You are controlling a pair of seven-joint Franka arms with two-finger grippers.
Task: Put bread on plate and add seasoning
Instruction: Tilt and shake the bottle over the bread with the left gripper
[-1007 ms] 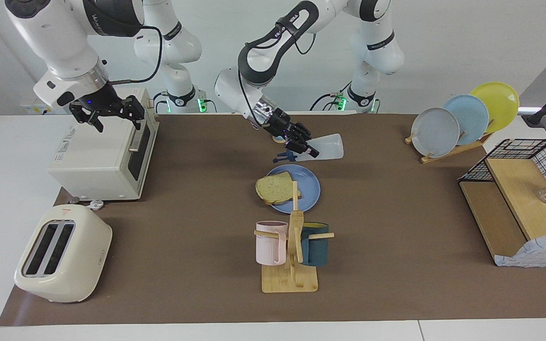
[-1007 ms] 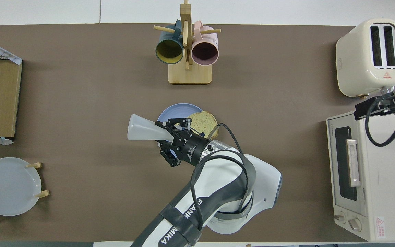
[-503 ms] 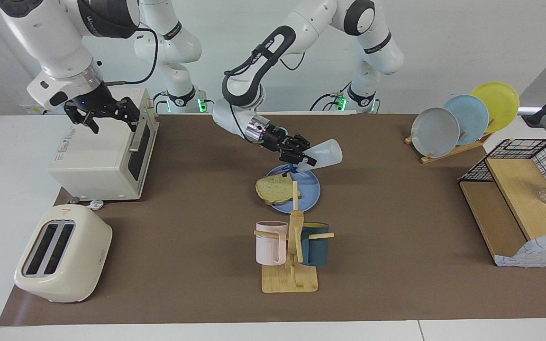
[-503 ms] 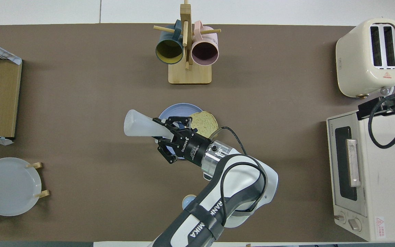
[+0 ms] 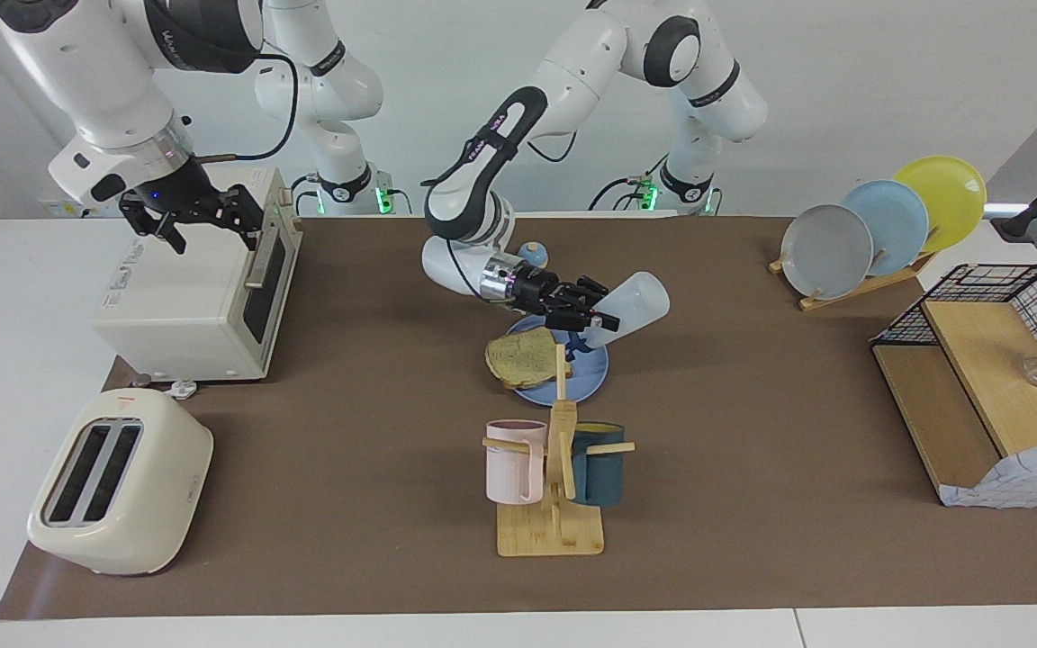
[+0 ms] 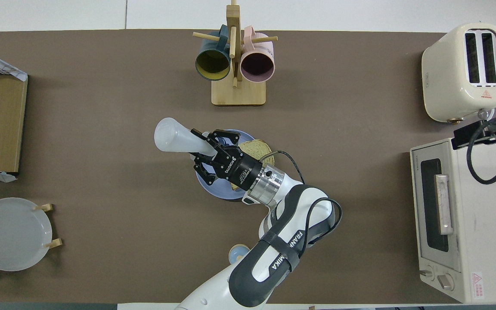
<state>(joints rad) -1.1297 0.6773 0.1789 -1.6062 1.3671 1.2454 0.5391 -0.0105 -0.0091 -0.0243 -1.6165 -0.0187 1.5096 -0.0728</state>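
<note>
One slice of bread [image 5: 522,358] lies on the plate [image 5: 592,371], mid-table, overhanging its rim on the side toward the right arm's end.

Bottle [image 5: 631,309]: seasoning, tilted cap-down over the plate, clamped near the cap by the left gripper [image 5: 592,318], fingers closed on it.

Right gripper [image 5: 196,211]: raised over the oven [image 5: 194,297] near the right arm's end; fingers fully open.

Toaster [image 5: 118,481]: at the table corner farthest from the robots, right arm's end.

Mug rack [image 5: 551,490]: two mugs, toward the table edge farthest from the robots.

Plate rack [image 5: 874,225] and wire shelf [image 5: 987,378]: left arm's end.

Bell [image 5: 530,253]: near the robots' edge.
</note>
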